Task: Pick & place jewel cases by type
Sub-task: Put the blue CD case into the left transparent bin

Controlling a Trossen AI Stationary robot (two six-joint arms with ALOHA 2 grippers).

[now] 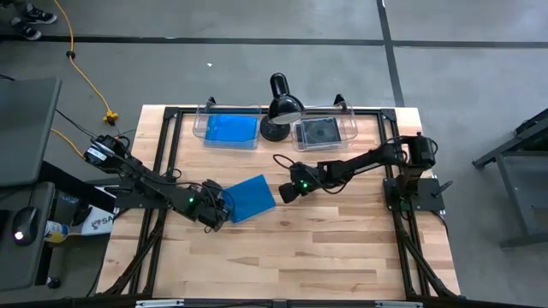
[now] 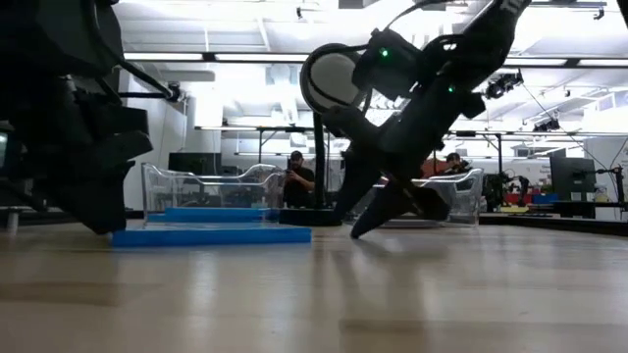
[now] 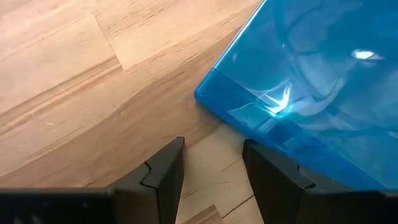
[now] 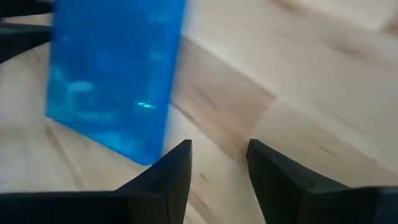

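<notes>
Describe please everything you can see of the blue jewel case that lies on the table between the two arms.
The blue jewel case is a thin, flat square of glossy translucent blue plastic. It lies flat on the wooden table, turned at an angle to the edges. The left hand, its fingers apart, sits at one corner without gripping it. The right hand is close, apart from it.

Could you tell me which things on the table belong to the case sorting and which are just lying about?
Belongs to the job:
- blue jewel case on the table
- blue cases in the left bin
- dark case in the right bin
- left end effector, right end effector, both empty

Just lying about:
- black desk lamp
</notes>
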